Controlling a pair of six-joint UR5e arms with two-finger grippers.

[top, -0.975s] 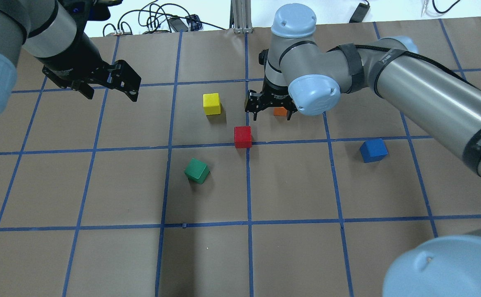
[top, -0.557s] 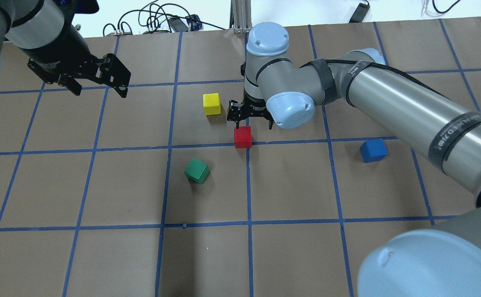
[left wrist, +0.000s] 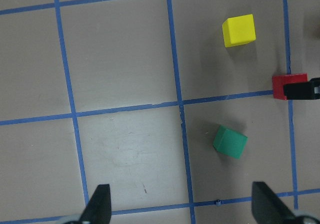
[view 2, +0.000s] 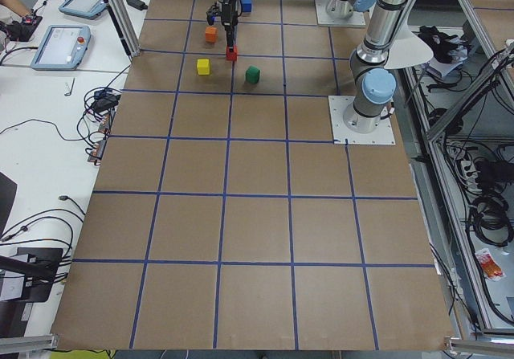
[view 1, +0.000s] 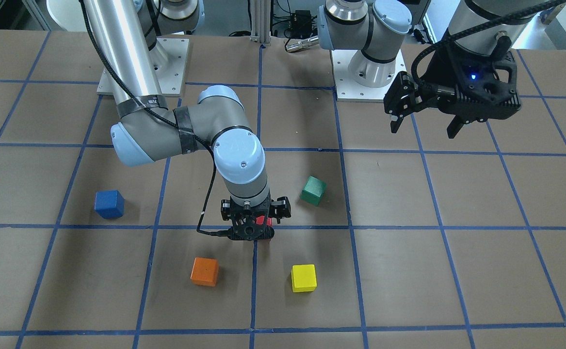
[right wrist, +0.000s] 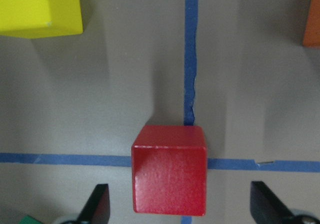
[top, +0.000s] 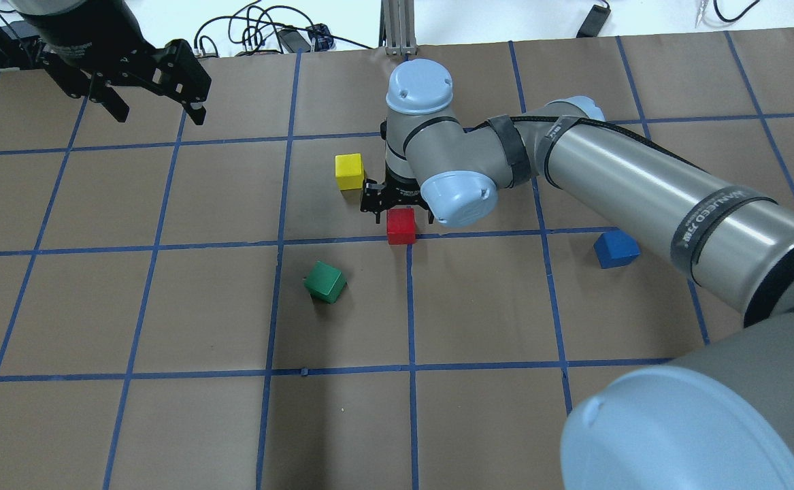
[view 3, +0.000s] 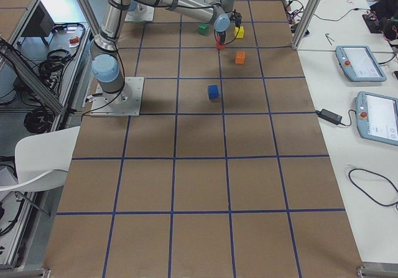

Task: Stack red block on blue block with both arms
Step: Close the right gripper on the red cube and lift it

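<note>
Red block [right wrist: 169, 169] sits on the table's [top: 165, 306] tape cross. Right claw [top: 403, 216] open, fingers flanking it. Left claw [top: 161, 116] open, well off. Band [top: 716, 218] lettering illegible.

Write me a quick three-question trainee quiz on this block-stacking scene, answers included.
1. True or false: the right tool is open, its fingers clear of the red block.
2. Where does the red block sit? A) on a crossing of blue tape lines B) on top of another cube C) off the brown paper
3. Fill in: the blue block has ___ stacked on it.

Key: 1 true; 2 A; 3 nothing.
</note>
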